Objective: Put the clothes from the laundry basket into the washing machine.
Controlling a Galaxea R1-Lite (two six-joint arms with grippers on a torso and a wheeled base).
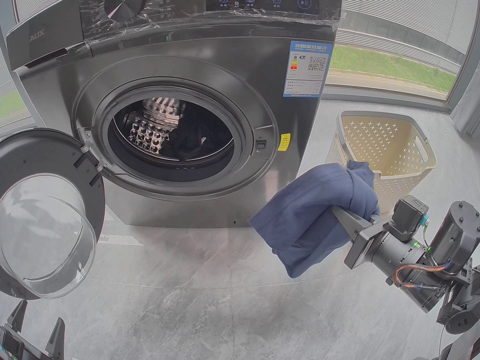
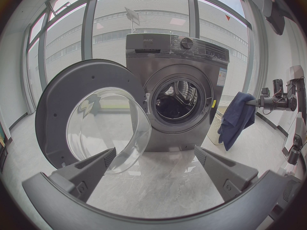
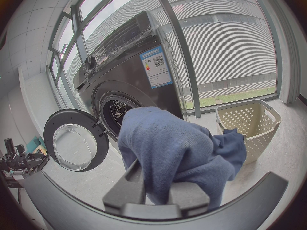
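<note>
Though the basket (image 1: 380,116) looks emptied, a garment (image 1: 305,211) is clamped in the right fingers (image 1: 350,219), not yet loaded; left fingers (image 2: 92,168) are held apart.

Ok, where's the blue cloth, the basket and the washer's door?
blue cloth (image 1: 310,211): head view, middle of the hanging bundle.
basket (image 1: 387,141): head view, its inner back wall.
washer's door (image 1: 47,236): head view, the clear glass bowl of the open door.

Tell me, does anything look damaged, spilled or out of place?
Nothing spilled or damaged. One oddity: crinkled clear plastic film covers the control panel of the grey front-loading washing machine. The blue cloth garment hangs from the right pincer.
</note>
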